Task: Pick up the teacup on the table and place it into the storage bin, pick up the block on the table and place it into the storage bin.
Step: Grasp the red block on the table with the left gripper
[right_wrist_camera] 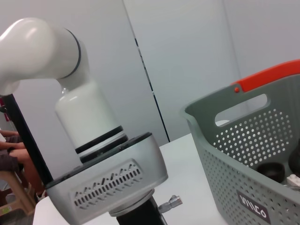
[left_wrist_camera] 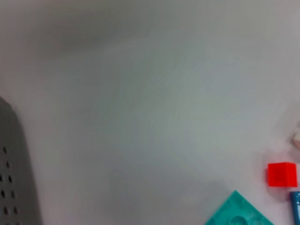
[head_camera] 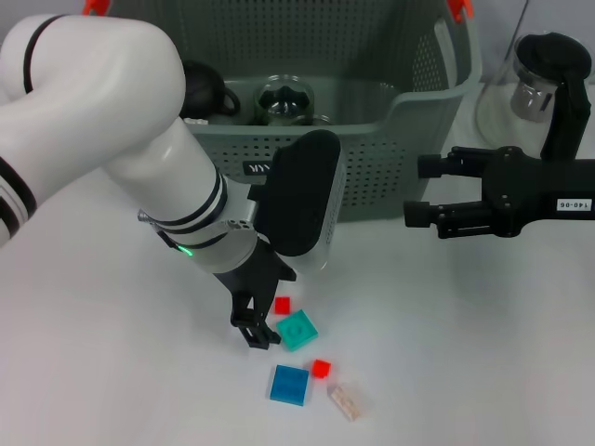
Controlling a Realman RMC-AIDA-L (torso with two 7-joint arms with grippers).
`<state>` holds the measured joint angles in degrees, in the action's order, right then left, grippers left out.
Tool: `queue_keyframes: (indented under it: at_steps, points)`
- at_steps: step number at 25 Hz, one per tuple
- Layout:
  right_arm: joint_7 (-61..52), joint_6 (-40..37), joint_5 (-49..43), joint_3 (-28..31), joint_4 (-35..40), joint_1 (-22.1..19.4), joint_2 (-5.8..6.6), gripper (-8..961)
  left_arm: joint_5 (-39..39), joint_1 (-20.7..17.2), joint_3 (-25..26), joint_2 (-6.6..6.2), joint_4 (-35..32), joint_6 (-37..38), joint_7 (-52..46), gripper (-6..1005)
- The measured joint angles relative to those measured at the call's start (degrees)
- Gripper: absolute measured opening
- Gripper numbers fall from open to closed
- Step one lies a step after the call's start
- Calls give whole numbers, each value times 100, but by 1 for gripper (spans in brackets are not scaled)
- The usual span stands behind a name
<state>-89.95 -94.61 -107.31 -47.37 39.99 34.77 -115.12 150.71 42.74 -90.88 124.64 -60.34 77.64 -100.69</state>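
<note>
Several small blocks lie on the white table in front of me: a teal block, two red ones, a blue one and a clear one. My left gripper hangs low, just left of the teal block, open with a red block between its fingers. The grey-green storage bin stands behind. Inside it are a glass cup and a black handled vessel; no teacup shows on the table. My right gripper hovers open, right of the bin.
A glass pot with a black lid stands at the back right, behind my right arm. The bin's perforated wall edges the left wrist view. My left arm's wrist housing fills the right wrist view beside the bin.
</note>
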Motion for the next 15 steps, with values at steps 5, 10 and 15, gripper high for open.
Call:
queue_keyframes:
  at_steps: [5, 10, 15]
  points:
    - [2, -9, -1, 1, 0, -23, -3, 941, 7, 0, -22, -1, 42, -70, -3, 859]
    - [4, -19, 0, 8, 0, -25, -10, 942, 10, 3, -33, 1, 49, -88, -3, 859]
    - [5, -25, -1, 9, 0, -28, -10, 942, -21, 21, -150, 7, 58, -157, -6, 859]
